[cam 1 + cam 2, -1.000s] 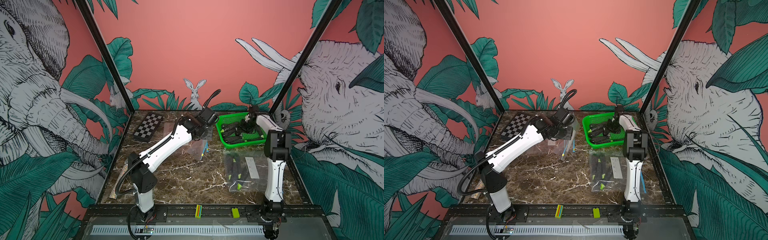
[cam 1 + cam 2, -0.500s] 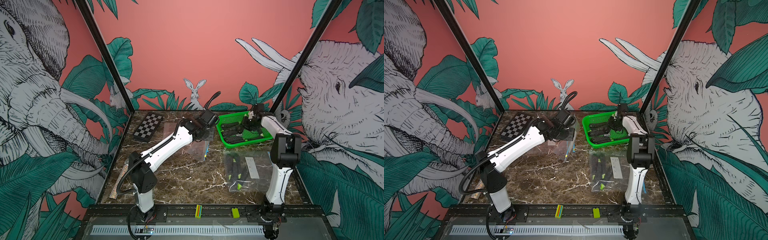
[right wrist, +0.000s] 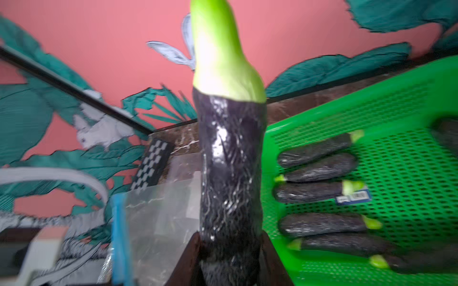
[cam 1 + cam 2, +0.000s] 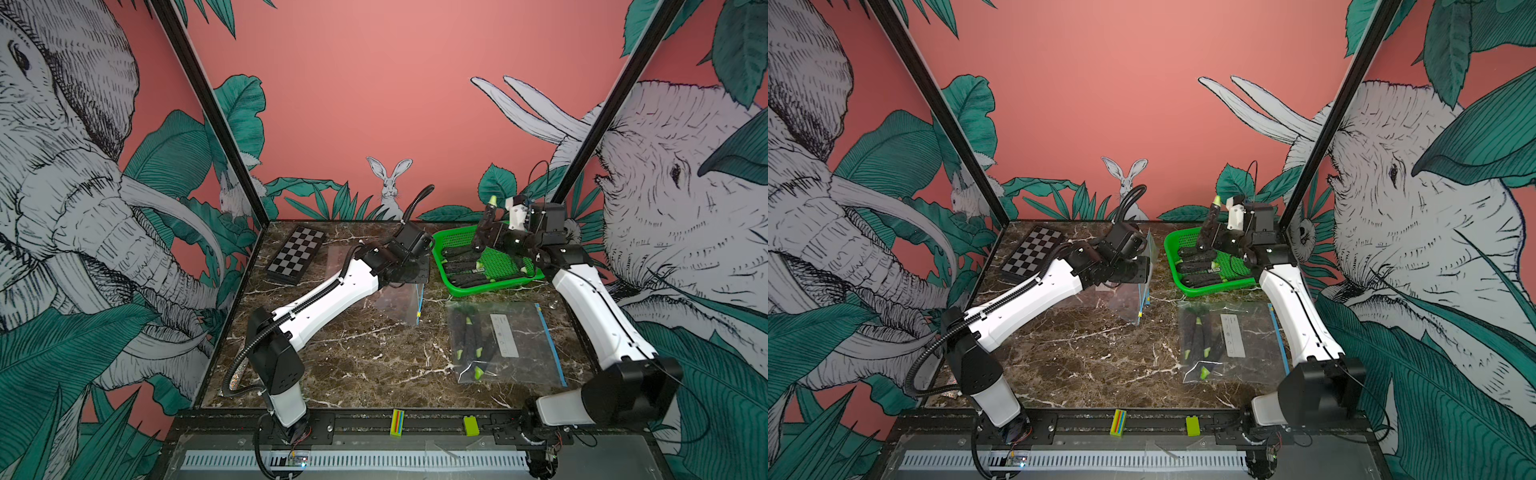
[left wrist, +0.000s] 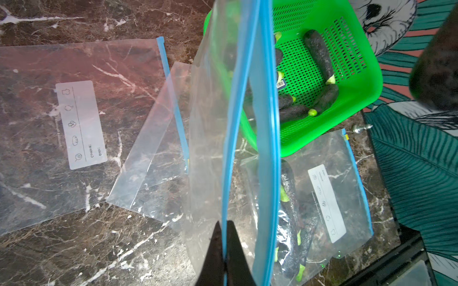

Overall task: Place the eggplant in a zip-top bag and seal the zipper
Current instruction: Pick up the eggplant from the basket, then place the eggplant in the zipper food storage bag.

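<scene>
Left pincer (image 5: 225, 239) is clamped together on the zipper edge of the zip-top bag (image 5: 210, 128). We hold it lifted, and the bag hangs below that pincer. We can't tell whether its lower corner touches the table (image 4: 353, 365). The blue zipper (image 5: 269, 99) tracks run away from the pincer and stand slightly parted, so the mouth is open a little.

Right pincer (image 3: 230, 250) is clamped on the dark end of the eggplant (image 3: 230, 161). The eggplant stands roughly upright out of the pincer, green stem end farthest from the fingers. It is not in the bag and sits apart from the mouth, on the right pincer's side of it.

The green basket (image 4: 494, 286) sits under the right pincer, with spare eggplants (image 3: 319, 190) lying in it. A filled bag (image 4: 503, 340) lies flat on the table, nearer the arm bases than the right pincer. Empty flat bags (image 5: 49, 123) lie on the table below the left pincer. A checkerboard (image 4: 296, 259) sits on the outer side of the left pincer.
</scene>
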Controlling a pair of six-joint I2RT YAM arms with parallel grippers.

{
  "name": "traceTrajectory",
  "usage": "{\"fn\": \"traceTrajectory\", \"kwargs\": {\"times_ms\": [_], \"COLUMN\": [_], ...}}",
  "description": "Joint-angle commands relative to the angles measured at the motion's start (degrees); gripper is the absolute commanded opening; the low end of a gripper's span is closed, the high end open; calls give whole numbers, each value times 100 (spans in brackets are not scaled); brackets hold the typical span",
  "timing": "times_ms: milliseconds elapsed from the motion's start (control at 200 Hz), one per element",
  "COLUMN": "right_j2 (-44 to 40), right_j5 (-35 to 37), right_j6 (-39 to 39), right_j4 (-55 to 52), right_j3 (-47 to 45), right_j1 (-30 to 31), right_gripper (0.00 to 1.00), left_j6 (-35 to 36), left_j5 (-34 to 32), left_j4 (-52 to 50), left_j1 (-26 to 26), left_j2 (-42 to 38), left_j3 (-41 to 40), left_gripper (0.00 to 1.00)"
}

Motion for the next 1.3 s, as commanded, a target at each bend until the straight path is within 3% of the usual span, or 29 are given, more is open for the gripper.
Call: {"fn": "traceTrajectory", "kwargs": {"times_ms": [0, 160, 435, 820, 1290], "right_j2": [-182, -171, -148, -82, -589], "right_j5": [86, 518, 913, 1259, 2121], "right_j6": [197, 172, 135, 337, -138], "right_j4": [632, 950, 1419, 2067, 2764], "right_j3": [-109, -131, -521, -1079, -2091], "right_j1": [559, 1310, 1892, 2181, 2647], "right_gripper": [8, 8, 7, 6, 5], "left_j6": [-115, -150, -165, -155, -185], "left_j5": [135, 197, 223, 236, 218], "left_j4": [206, 333, 351, 360, 360], "left_j1": [-16, -10, -10, -10, 68], "left_j2": [-286, -410, -475, -473, -521], "left_j3": [-110, -258, -268, -225, -207], "left_gripper": [0, 0, 0, 0, 0]}}
